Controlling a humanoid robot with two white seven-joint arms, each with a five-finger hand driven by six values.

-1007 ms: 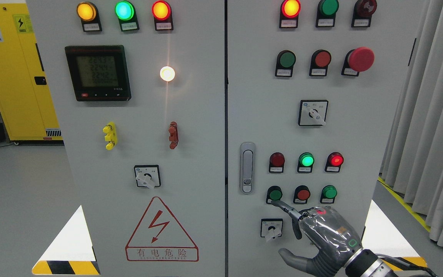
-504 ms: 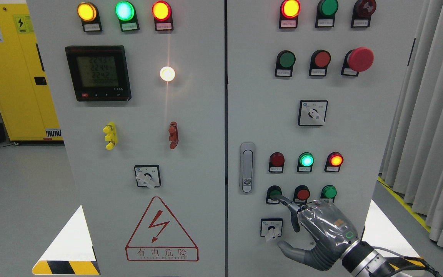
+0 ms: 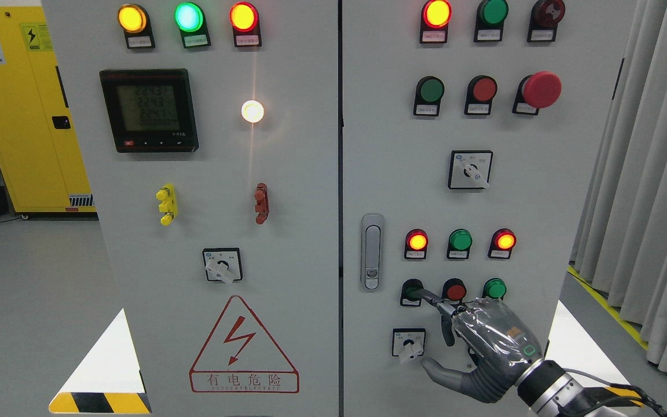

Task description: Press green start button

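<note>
The green start button [image 3: 409,287] is the leftmost of three push buttons low on the right cabinet door [image 3: 542,191]. My right hand [image 3: 487,341] comes up from the lower right. Its index finger [image 3: 431,299] points up and left with the tip touching that button. The other fingers are curled and the thumb [image 3: 443,372] sticks out to the left below. Above the buttons, the left red lamp [image 3: 417,240] and right red lamp [image 3: 505,240] glow, and the green lamp [image 3: 460,240] between them is dark. My left hand is out of view.
A red button [image 3: 455,289] and another green button [image 3: 494,288] sit right of the fingertip. A rotary switch [image 3: 409,343] is below it and a door latch [image 3: 372,252] to the left. Grey curtains [image 3: 652,174] hang at the right.
My index finger moved forward onto the button. The green lamp above went dark and the left red lamp lit up.
</note>
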